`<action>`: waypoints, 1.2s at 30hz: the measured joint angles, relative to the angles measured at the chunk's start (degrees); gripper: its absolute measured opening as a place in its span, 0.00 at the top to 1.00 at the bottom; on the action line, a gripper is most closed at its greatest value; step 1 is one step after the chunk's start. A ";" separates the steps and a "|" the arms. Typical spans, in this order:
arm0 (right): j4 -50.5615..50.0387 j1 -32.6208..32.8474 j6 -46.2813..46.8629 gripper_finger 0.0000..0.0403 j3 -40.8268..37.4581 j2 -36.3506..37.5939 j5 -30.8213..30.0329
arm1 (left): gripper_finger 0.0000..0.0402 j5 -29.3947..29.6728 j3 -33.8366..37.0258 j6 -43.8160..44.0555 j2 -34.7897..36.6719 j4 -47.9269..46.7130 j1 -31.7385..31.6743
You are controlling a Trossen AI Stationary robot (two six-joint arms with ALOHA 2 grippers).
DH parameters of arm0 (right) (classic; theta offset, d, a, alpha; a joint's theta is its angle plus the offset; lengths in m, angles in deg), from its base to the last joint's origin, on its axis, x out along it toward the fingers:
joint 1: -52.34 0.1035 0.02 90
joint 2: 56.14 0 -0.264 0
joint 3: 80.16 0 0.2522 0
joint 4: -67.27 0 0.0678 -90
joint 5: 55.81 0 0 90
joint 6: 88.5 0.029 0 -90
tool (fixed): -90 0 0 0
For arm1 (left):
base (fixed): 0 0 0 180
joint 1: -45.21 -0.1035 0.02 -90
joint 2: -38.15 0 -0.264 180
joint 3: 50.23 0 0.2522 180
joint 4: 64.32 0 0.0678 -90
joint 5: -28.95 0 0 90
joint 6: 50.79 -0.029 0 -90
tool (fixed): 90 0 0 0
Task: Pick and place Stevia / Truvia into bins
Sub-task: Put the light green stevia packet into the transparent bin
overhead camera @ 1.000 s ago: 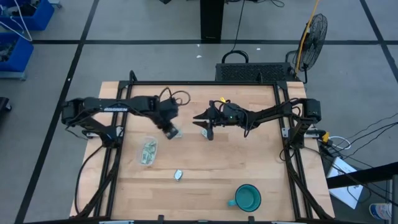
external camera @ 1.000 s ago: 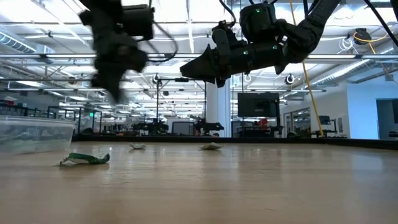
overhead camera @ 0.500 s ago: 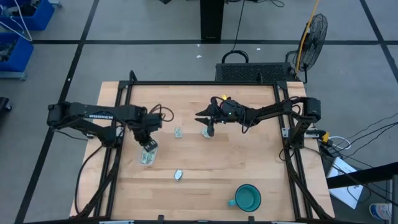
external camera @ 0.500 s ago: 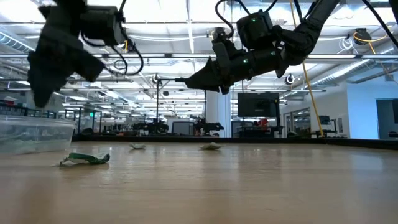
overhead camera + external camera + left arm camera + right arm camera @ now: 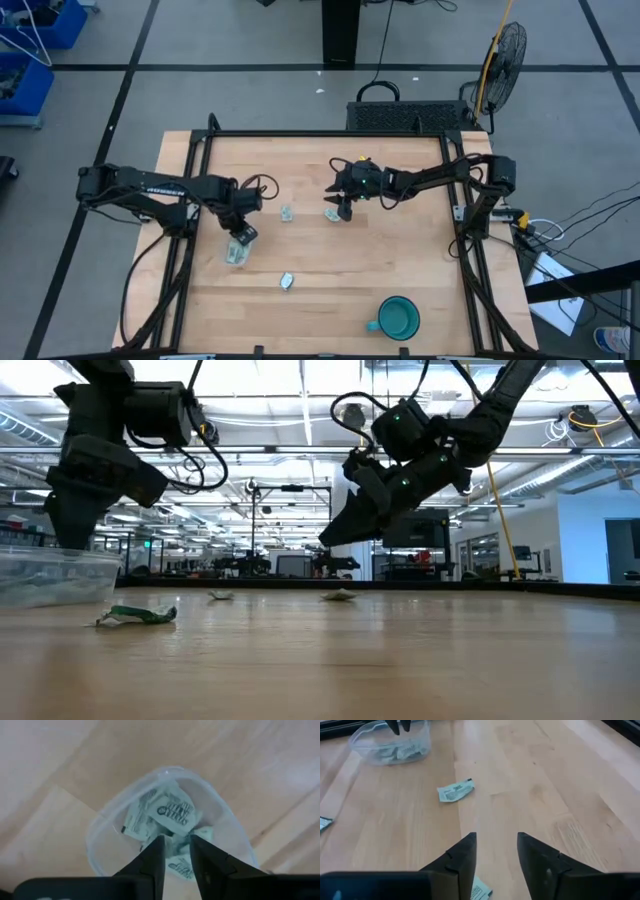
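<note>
Worktop [image 5: 400, 260]: teal mug [image 5: 398, 317] at 5 o'clock. Loose sachets [image 5: 286, 282] mid-worktop. Left tool [image 5: 240, 233], fingers slightly parted, empty, over clear tub [image 5: 102, 832] holding sachets at 9 o'clock. Right tool [image 5: 343, 208] spread, empty, above centre sachet.

Left gripper [image 5: 175, 851] points straight down at the table's left, fingers slightly parted, nothing between them. Right gripper [image 5: 496, 851] angles down near table centre, fingers apart, empty.

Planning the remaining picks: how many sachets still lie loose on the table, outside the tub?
3: one sachet mid-table, between the arms; one under the right gripper; one nearer the teal mug. None looks hidden.
</note>
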 joint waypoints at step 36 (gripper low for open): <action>-10.24 8.62 -16.16 0.64 -0.04 -3.61 0.03 | 0.73 4.04 -2.08 -3.31 0.02 1.96 -4.61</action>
